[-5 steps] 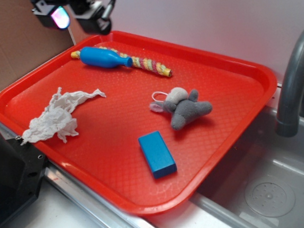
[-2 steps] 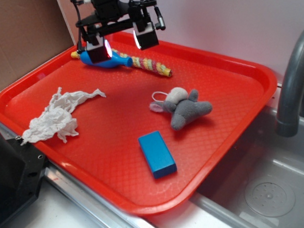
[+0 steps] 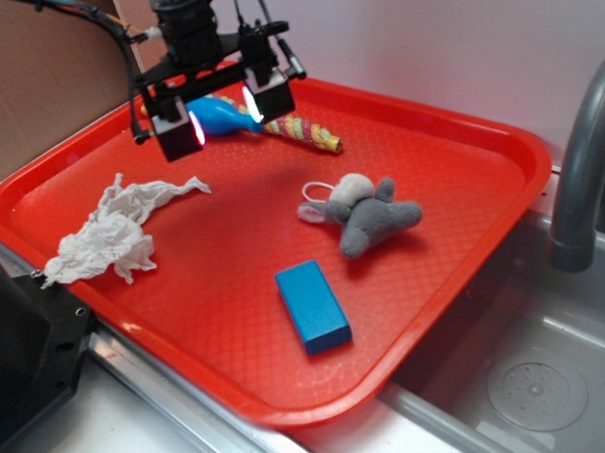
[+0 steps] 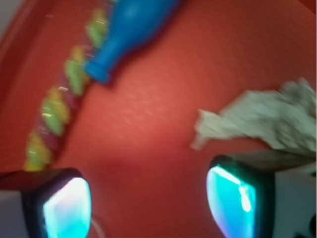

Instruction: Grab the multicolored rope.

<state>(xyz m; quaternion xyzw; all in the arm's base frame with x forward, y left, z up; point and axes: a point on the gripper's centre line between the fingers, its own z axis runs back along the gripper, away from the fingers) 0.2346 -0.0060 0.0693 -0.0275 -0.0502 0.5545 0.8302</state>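
Red tray (image 3: 499, 150): multicolored rope (image 3: 304, 129) near far rim, open gripper (image 3: 219, 115) above.

A red tray (image 3: 462, 231) sat on the counter (image 3: 81, 443) beside the sink (image 3: 526, 378). It held a rope (image 3: 304, 130), bottle (image 3: 219, 114), cloth (image 3: 114, 233), stuffed mouse (image 3: 367, 216) and blue block (image 3: 312, 306).

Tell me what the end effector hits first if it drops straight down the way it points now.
Probably bare red plastic tray. The open end effector has only tray floor between its pads; the multicolored braided rope lies off to one side. Depth is uncertain.
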